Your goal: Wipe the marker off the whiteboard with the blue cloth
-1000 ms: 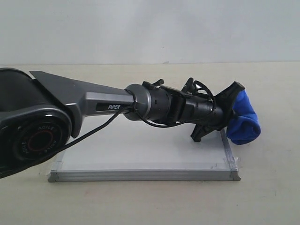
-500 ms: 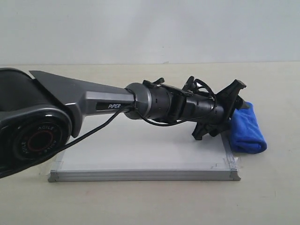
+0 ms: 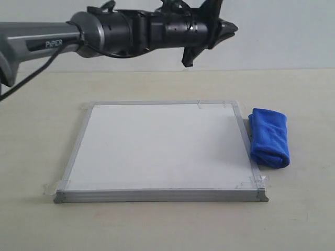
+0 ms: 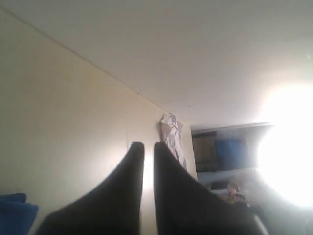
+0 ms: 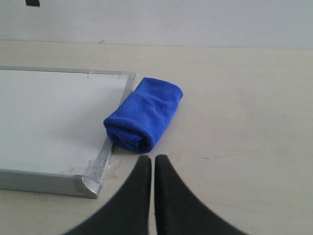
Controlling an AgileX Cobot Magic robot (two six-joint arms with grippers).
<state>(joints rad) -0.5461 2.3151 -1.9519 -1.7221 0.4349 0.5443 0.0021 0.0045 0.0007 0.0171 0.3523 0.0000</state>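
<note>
blue cloth [image 3: 269,137] – against whiteboard [image 3: 157,146] frame (outside)

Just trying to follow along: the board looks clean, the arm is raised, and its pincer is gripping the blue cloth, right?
Not quite. The raised pincer grips nothing; the blue cloth lies on the table beside the right edge of the board, as the exterior view shows. The board does look clean and the arm is raised.

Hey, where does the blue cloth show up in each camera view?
Exterior view: the blue cloth lies right of centre, against the whiteboard frame.
Left wrist view: only a blurred blue patch at the picture's edge, probably the cloth.
Right wrist view: mid-picture, touching the frame.
Shared landmark: the frame's taped edge, which is not in the left wrist view.
</note>
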